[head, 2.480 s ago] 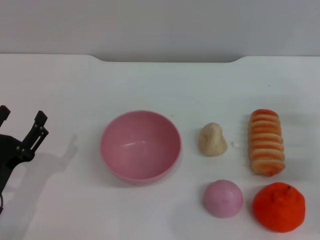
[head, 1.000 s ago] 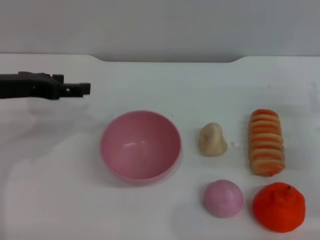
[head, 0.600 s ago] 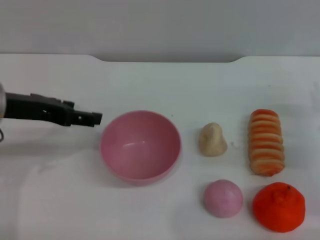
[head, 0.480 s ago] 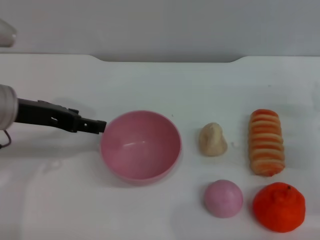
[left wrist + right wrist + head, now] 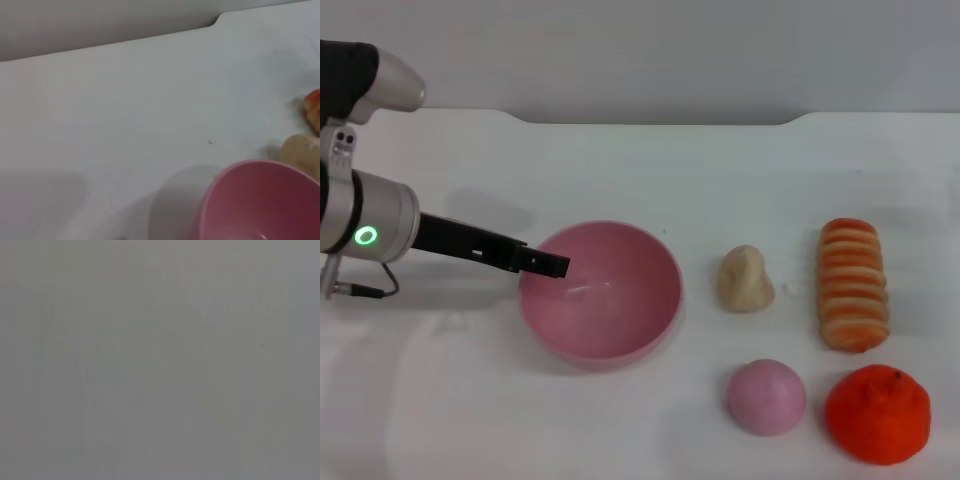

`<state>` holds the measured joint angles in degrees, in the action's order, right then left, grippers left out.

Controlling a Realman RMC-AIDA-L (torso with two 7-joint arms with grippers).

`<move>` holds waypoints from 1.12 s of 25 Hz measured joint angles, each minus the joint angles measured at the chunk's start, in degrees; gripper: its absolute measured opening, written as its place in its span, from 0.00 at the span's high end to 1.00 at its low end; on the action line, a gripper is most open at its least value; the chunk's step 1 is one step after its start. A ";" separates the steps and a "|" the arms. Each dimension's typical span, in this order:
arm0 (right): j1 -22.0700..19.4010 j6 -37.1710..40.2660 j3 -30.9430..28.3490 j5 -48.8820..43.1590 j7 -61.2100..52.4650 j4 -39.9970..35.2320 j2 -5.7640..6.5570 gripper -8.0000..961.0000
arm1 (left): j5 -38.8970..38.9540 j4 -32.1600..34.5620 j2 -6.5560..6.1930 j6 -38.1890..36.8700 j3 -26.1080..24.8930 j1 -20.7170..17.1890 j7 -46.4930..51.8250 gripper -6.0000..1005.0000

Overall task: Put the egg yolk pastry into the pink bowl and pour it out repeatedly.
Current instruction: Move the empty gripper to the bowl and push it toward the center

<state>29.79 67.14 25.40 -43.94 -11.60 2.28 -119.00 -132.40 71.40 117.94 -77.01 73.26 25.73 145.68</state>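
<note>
White table [image 5: 620, 170]: left gripper [image 5: 548, 265] reaches over the pink bowl [image 5: 601, 291] rim
Its fingers are apart, but how wide their spread is cannot be told; the egg yolk pastry [image 5: 745, 279] lies on the table just right of the bowl, untouched

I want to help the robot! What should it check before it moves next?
1. Bowl upright and empty: ok.
2. Pastry still on the table, beside the bowl, not yet in: not ok.
3. Nothing on top of the pastry: ok.
4. Left gripper at the bowl's rim, not at the pastry: not ok.
5. Left gripper open: ok.
6. Right gripper ready: cannot tell, not in view.
</note>
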 joint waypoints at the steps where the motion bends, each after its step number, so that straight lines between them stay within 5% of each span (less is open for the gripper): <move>1: -0.02 0.00 0.00 0.00 0.00 -0.05 0.00 0.41 | -0.01 -0.83 -0.03 1.34 0.58 0.24 -0.13 0.17; 18: 0.18 -0.07 0.00 -0.01 0.00 -0.35 0.00 0.41 | -2.42 -7.34 0.03 9.15 7.07 1.35 -1.41 0.17; 28: -0.05 -0.08 0.00 -0.01 0.00 -0.34 -0.09 0.41 | -2.43 -9.17 -0.01 7.06 6.64 2.60 -0.76 0.38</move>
<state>29.74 67.05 25.40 -43.95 -11.60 1.95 -119.09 -134.83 62.23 117.93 -69.95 79.91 28.33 144.92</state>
